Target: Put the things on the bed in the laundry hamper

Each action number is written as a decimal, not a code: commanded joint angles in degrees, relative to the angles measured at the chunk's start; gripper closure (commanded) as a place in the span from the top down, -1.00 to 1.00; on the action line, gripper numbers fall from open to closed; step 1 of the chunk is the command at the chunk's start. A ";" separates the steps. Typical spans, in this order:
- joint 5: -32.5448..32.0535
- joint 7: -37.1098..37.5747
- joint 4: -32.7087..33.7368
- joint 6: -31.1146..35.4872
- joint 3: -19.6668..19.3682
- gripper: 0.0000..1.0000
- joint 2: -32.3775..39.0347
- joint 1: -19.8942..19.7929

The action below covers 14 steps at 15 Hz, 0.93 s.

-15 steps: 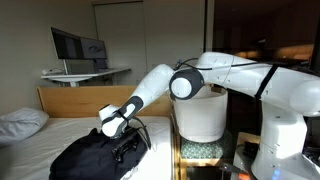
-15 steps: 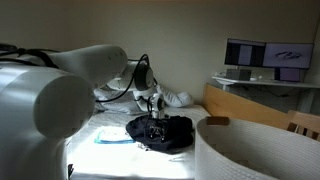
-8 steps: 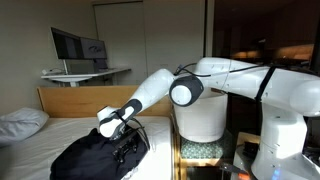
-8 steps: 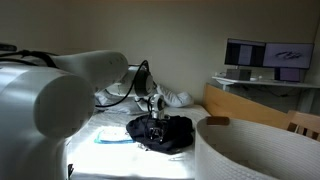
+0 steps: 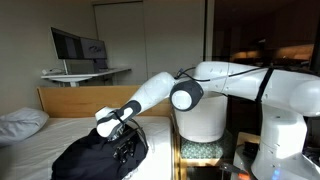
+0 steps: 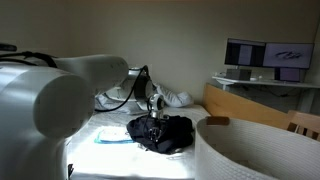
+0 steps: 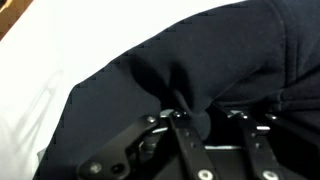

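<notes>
Black garment (image 5: 90,158) lies on the bed (image 5: 45,138), our fingers (image 7: 187,145) narrow on a fold of it; we judge the carry to the laundry hamper (image 5: 205,118) not yet begun.

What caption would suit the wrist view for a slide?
End effector pressed into a bunched fold of the black garment, with white sheet alongside.

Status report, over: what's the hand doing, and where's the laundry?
Hand pinched on a fold of the black garment. Garment not yet lifted off the bed. Nothing seen blocking the laundry hamper.
</notes>
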 commanded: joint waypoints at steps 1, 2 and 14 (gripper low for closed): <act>1.05 -1.98 3.13 -3.15 1.25 -0.86 2.24 -1.07; 1.18 -2.50 3.73 -3.67 1.54 -0.87 2.51 -1.27; -0.83 -17.89 10.61 -17.11 4.04 -0.81 -5.11 -1.76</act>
